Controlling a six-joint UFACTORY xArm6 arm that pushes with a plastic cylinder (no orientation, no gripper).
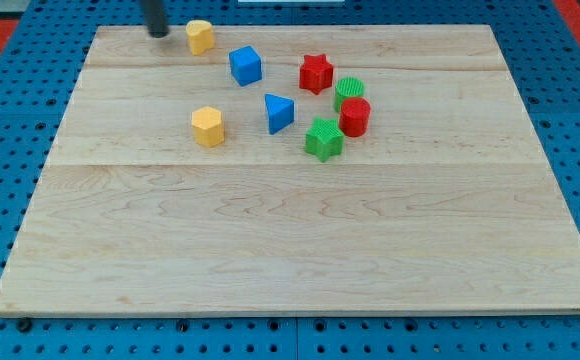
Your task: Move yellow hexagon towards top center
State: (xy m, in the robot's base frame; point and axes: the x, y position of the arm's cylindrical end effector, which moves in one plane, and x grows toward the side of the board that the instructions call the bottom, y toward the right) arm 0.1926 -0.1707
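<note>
Blocks: two yellow, two blue, two red, two green. My tip (157, 33) left of top yellow block (200, 37); no pincer.

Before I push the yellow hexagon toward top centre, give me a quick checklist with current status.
1. Target found: yellow hexagon sits left of centre, apart from the other blocks. Ok.
2. My tip behind the hexagon for an upward push: it is near the view's top left, above the hexagon. Not ok.
3. Lookalike risk: a second yellow block, shape unclear, lies just right of my tip. Not ok.
4. Path to top centre: blue cube stands up and to the right of the hexagon, near the line. Cannot tell.
5. Blue wedge to the hexagon's right, with a gap between them. Ok.
</note>
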